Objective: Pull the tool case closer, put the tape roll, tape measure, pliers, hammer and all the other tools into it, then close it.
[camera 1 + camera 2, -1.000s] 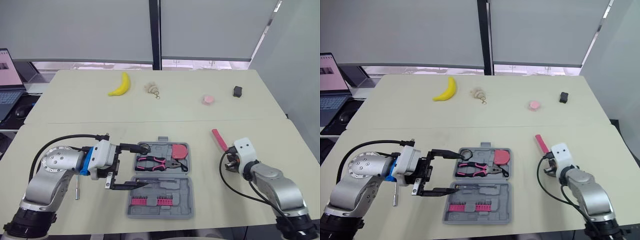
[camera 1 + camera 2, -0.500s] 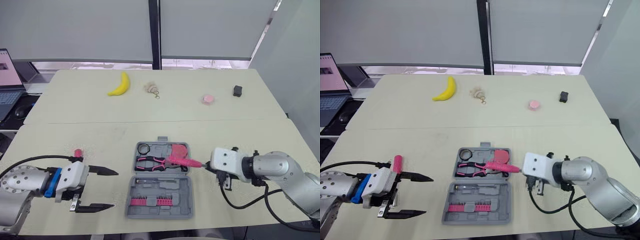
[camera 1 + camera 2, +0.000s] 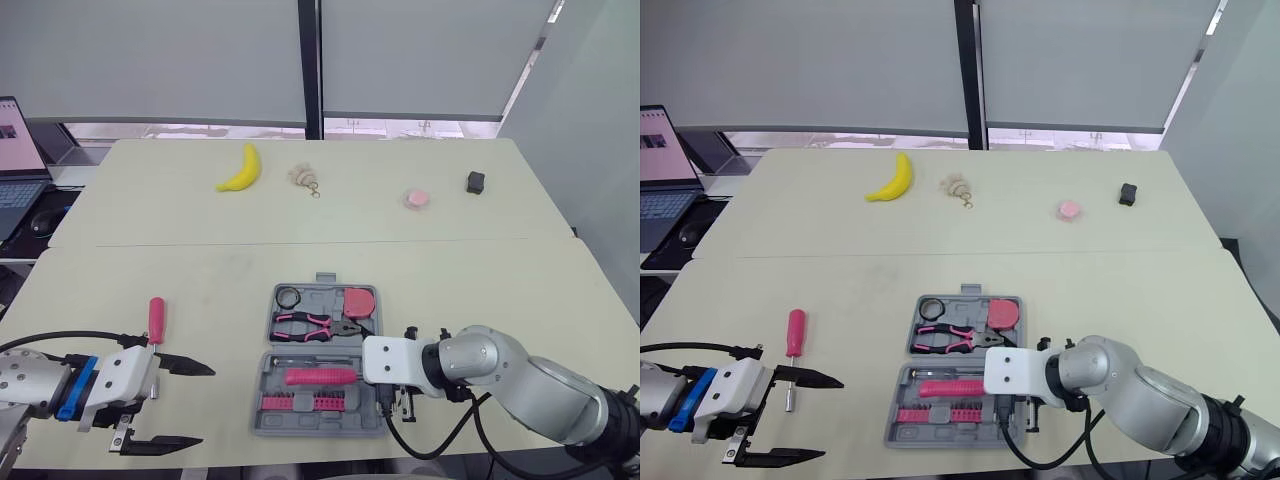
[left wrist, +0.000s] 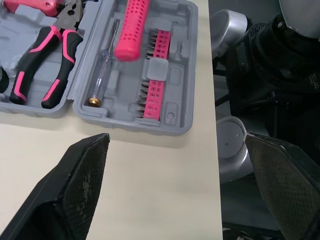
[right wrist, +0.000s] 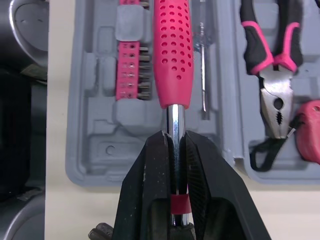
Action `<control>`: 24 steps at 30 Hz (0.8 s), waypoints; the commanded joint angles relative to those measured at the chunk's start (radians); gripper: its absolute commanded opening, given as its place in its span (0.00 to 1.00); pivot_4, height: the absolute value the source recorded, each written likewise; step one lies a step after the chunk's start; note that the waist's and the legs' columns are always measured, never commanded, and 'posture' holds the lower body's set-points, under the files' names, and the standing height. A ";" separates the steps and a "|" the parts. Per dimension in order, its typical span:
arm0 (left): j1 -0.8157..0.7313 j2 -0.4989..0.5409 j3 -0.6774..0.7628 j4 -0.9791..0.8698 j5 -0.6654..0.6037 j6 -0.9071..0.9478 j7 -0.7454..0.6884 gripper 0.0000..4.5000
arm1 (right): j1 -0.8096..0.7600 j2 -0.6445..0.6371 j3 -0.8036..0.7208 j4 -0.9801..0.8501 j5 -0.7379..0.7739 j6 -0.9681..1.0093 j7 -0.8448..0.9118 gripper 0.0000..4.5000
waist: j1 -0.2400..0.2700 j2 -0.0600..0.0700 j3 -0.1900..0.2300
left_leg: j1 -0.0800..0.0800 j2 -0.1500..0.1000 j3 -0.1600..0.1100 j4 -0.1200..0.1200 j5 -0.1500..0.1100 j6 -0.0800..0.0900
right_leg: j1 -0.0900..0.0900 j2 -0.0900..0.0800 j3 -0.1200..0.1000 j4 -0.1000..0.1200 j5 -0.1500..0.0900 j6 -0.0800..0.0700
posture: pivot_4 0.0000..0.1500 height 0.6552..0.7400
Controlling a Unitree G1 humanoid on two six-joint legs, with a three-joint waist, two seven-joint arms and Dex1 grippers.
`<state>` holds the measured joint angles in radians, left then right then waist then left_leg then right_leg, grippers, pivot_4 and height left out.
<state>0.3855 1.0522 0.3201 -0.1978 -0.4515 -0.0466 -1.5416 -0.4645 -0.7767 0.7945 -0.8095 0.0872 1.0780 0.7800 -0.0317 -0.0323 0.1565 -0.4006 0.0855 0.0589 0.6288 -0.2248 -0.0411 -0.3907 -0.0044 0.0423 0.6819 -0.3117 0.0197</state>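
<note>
The grey tool case [image 3: 372,415] lies open at the table's middle front. Its far half holds a black tape roll [image 3: 288,297], pink-and-black pliers [image 3: 305,325] and a pink tape measure [image 3: 360,300]. In the near half are a thin screwdriver [image 4: 102,70] and a row of pink bits [image 3: 300,403]. My right gripper [image 5: 174,142] is shut on the metal shaft of a pink-handled tool [image 3: 320,376], which lies across the near half. At the front left my left gripper [image 3: 205,405] stands open with nothing between its fingers. A red-handled screwdriver [image 3: 155,318] lies on the table just beyond it.
Along the table's far side lie a banana [image 3: 240,168], a small keychain [image 3: 303,178], a pink object [image 3: 416,198] and a small black object [image 3: 475,181]. A laptop [image 3: 15,150] and a mouse [image 3: 40,222] sit on a desk at the far left.
My right gripper carried the pink-handled tool from the table's right side leftward over the case's near half. My left gripper drew back from the case to the front left, staying open.
</note>
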 commanded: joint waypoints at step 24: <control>0.009 0.007 0.006 -0.012 0.027 -0.022 -0.009 1.00 | -0.132 0.236 0.171 0.240 -0.100 -0.043 -0.056 0.04 | 0.000 -0.001 0.000 | -0.001 0.001 0.000 0.000 0.000 0.000 | -0.001 0.001 -0.001 0.001 0.000 -0.001 | 1.00 1.00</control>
<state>0.3902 1.0573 0.3178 -0.1995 -0.4220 -0.0553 -1.5418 -0.5779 -0.5519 0.9692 -0.5564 0.0008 1.0561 0.7264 -0.0322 -0.0329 0.1561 -0.4011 0.0861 0.0589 0.6287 -0.2247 -0.0411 -0.3916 -0.0034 0.0415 0.6828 -0.3120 0.0189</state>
